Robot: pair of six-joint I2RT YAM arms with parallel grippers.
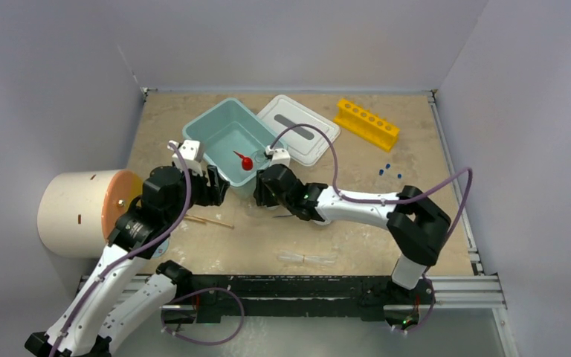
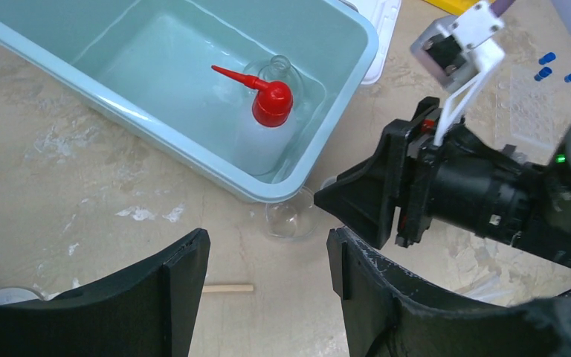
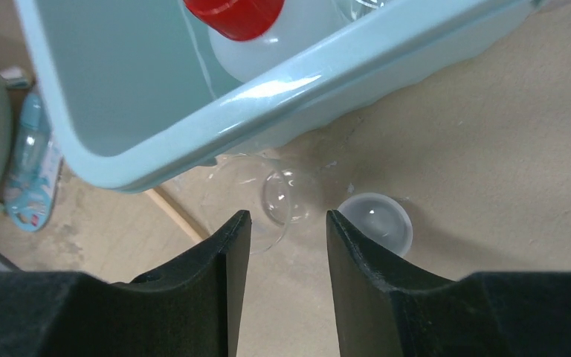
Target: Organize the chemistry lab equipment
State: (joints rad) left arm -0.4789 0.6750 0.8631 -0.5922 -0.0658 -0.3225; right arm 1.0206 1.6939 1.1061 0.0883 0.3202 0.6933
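right wrist view shows the right hand point(image 3: 286, 223) low over the desk point(image 3: 491, 149). its jaws are apart and clenched on nothing. a small clear glass vessel point(image 3: 279, 197) lies on the desk just ahead of the tips, in line with the gap; i cannot tell whether either finger touches it. a tiny white bowl point(image 3: 375, 222) sits just to the right of it. both rest close against the outer wall of the teal tub point(image 3: 268, 89).

the left hand point(image 2: 268, 238) hangs near the same spot, released and empty, with its jaws wide.

inside the tub stands the clear squeeze bottle point(image 2: 268, 123) with the red nozzle. another clear glass piece point(image 2: 279, 67) is just behind it. so 2 things look stowed, and the task seems to be in its early part.

still out on the desk, besides the vessel and the bowl:
- the wooden sticks point(image 1: 210, 221), near the left arm
- the clear tubes point(image 1: 308, 258), near the front edge
- the tiny blue pieces point(image 1: 386, 169), well apart to the right

the white lid point(image 1: 301, 128) lies off the tub, beside it, and a yellow rack point(image 1: 368, 123) sits at the far side. the vessel looks like the next thing to go in.
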